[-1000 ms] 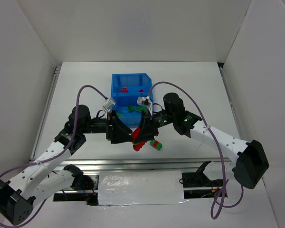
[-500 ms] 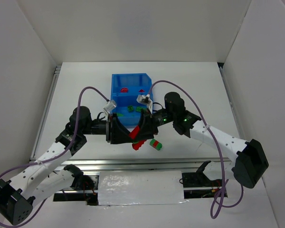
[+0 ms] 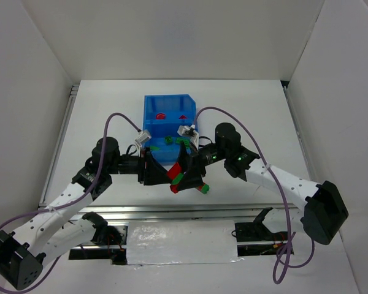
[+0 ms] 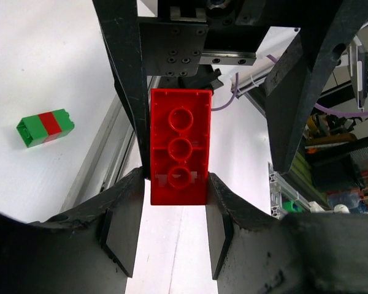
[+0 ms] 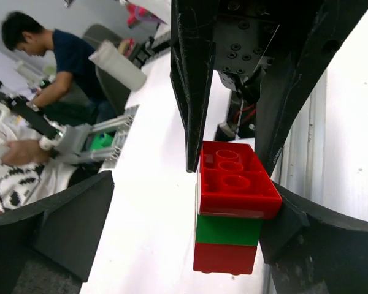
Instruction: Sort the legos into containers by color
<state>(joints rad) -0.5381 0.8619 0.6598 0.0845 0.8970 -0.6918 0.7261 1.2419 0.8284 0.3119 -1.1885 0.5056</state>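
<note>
White walls (image 3: 172, 37) boxed in the white worktop (image 3: 245, 104). Above it, the left claw (image 4: 172, 214) pinched a red-green-red lego stack (image 5: 230, 214), and the right claw (image 5: 181, 226) gaped wide around it. The blue bin (image 3: 168, 97) sat just behind, and a green-red-green lego (image 4: 45, 127) lay nearby.

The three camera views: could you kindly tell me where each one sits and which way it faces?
Top external: above and behind the bases, looking down on the table, blue bin, left arm and right arm.
Left wrist: on the left arm, looking along the left gripper, shut on a brick stack.
Right wrist: on the right arm, looking along the open right gripper toward a person beyond.
Shared: both wrist views show that stack and the opposite gripper's fingers.
</note>
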